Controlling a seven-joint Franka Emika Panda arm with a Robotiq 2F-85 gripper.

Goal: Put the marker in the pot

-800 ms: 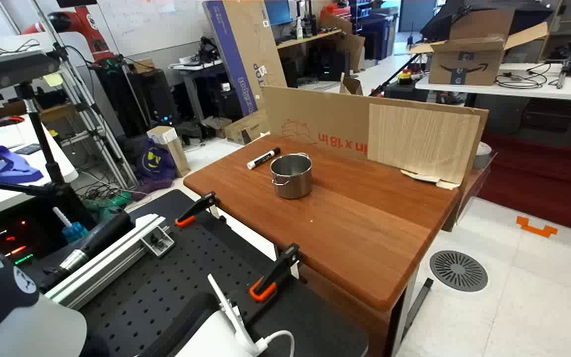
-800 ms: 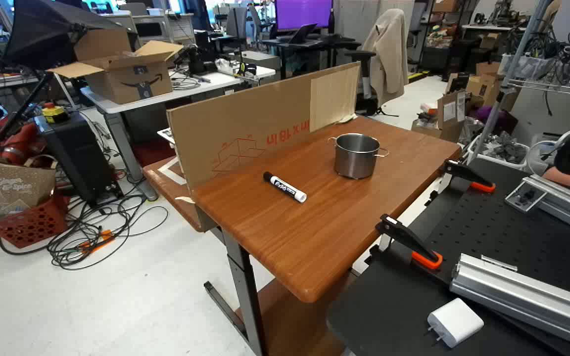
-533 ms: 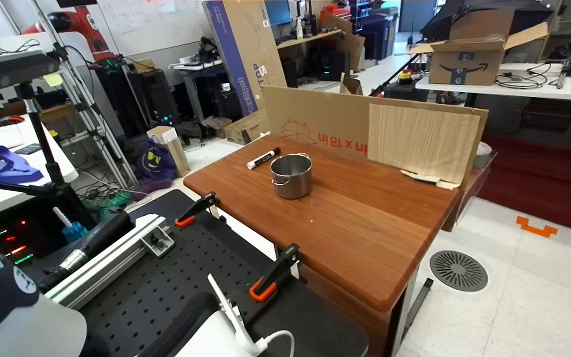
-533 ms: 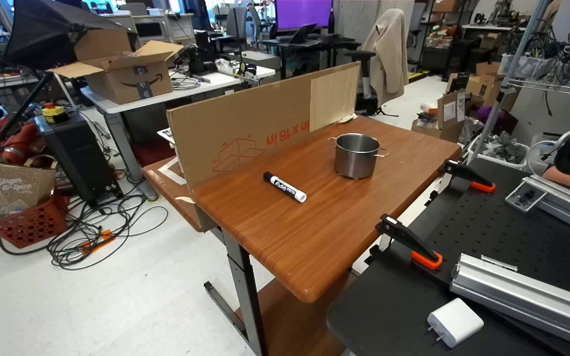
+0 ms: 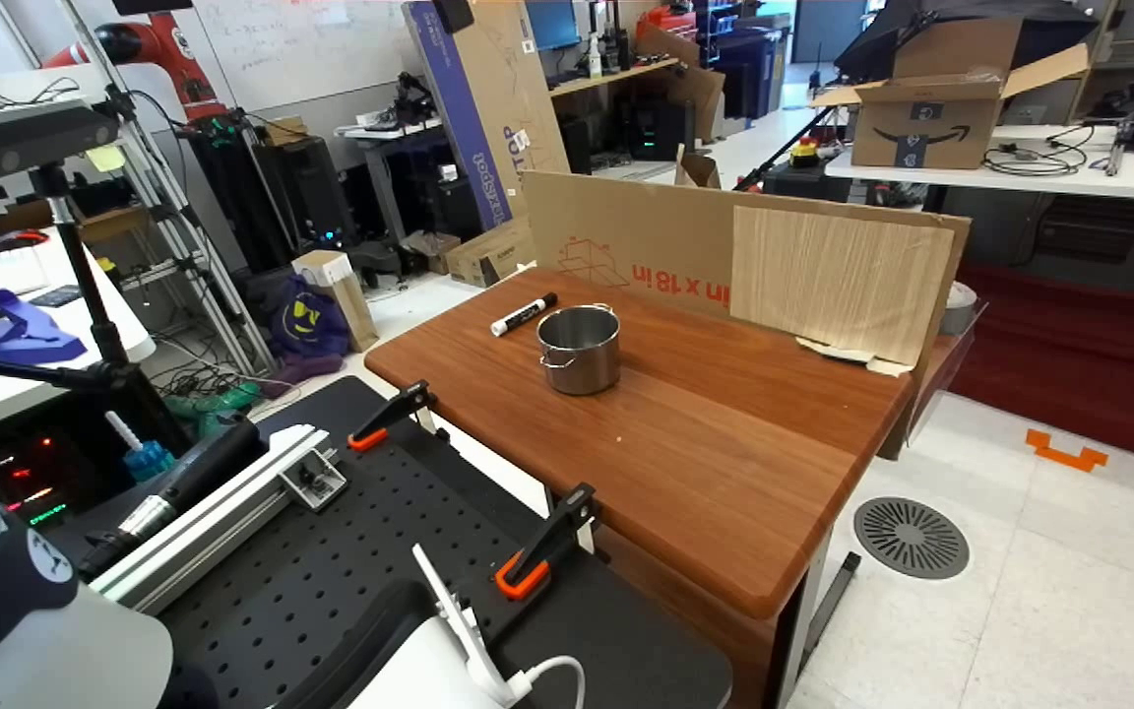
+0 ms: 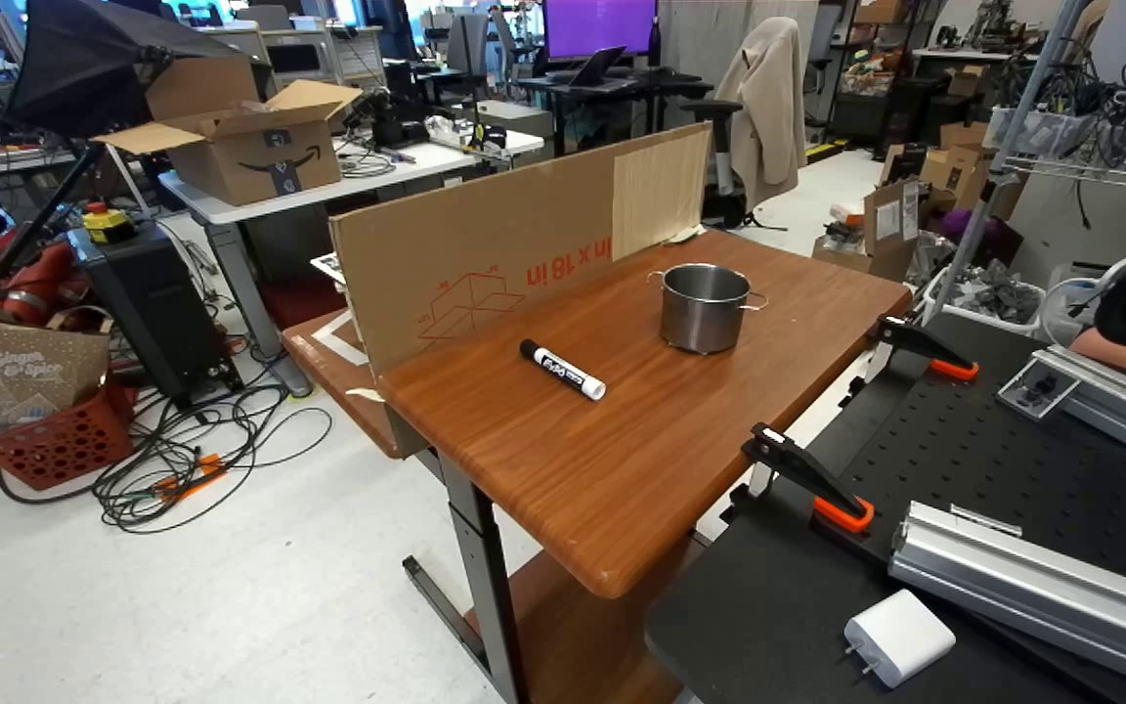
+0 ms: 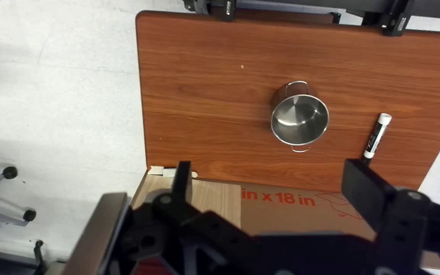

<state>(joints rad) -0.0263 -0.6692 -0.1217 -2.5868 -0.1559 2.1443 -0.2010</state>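
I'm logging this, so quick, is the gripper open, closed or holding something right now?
Gripper: open, holding nothing; the marker lies on the table.

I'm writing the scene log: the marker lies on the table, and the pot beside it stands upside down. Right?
Not upside down: the wrist view shows the pot upright, open top up. The marker does lie on the table beside it.

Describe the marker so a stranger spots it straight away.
Find the brown table with a cardboard panel standing along one side. On that table, between the shiny metal pot and one short end, lies the marker. Unlike the wide, upright pot, it's a thin white stick with a black label and one black end.
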